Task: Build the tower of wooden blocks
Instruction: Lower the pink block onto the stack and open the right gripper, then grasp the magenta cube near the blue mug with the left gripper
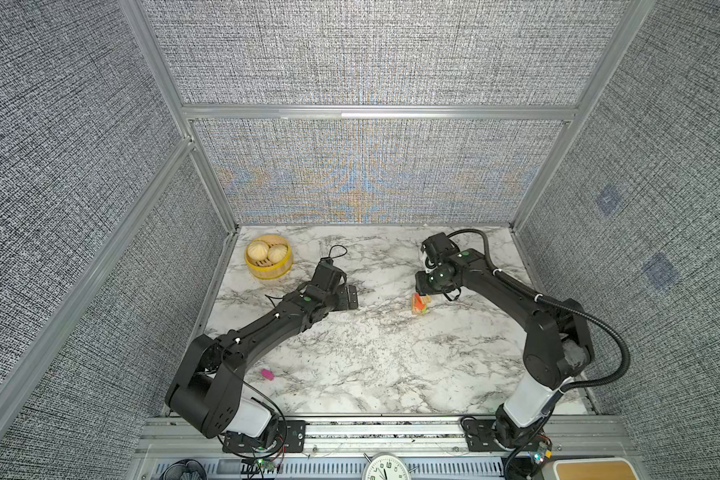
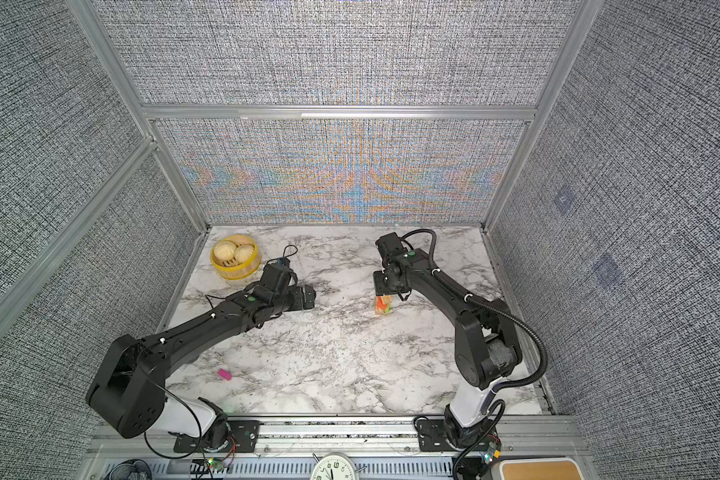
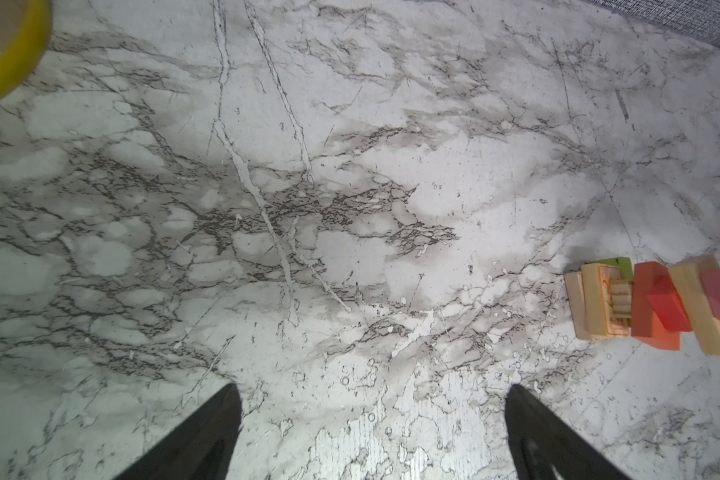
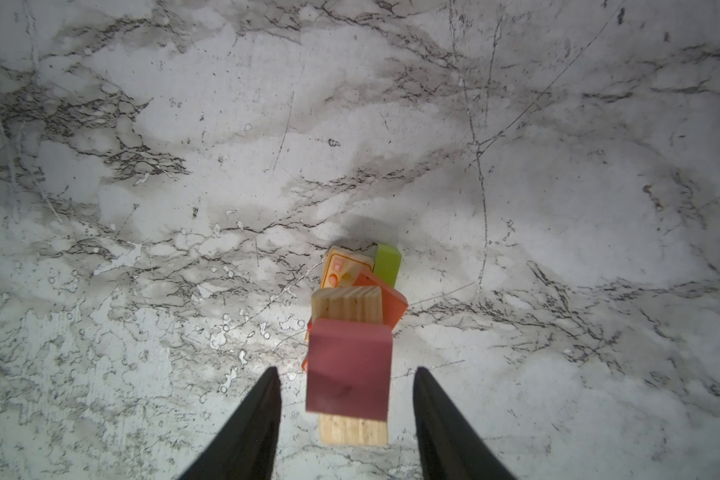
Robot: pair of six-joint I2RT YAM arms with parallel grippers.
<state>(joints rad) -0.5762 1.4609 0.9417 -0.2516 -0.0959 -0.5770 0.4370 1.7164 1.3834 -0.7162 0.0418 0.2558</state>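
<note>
One short tower of small wood blocks (image 1: 420, 304) stands on the white marble-patterned tabletop (image 1: 371, 374), right of centre in both top views. Tan wood is seen at the base, then lime-green, orange and red pieces, a tan bar, and a dull magenta square block (image 4: 350, 353) on top.

The right gripper (image 4: 347, 370) is held directly over the tower. Its fingers are apart, with a gap on each side of the magenta block; nothing is gripped. The left gripper (image 3: 373, 386) is spread wide over bare tabletop, well apart from the tower.

One loose pink bar block (image 1: 267, 374) lies near the left arm's base. A yellow bamboo steamer with two buns (image 1: 268, 262) sits toward the far left corner.

Risks, as judged:
- The layers are skewed and overhanging, so little margin is expected.
- A fingertip dragged sideways on withdrawal could catch the magenta block and topple the upper layers. A straight upward lift is called for.
- The pink bar, if added, would load an already crooked top.
</note>
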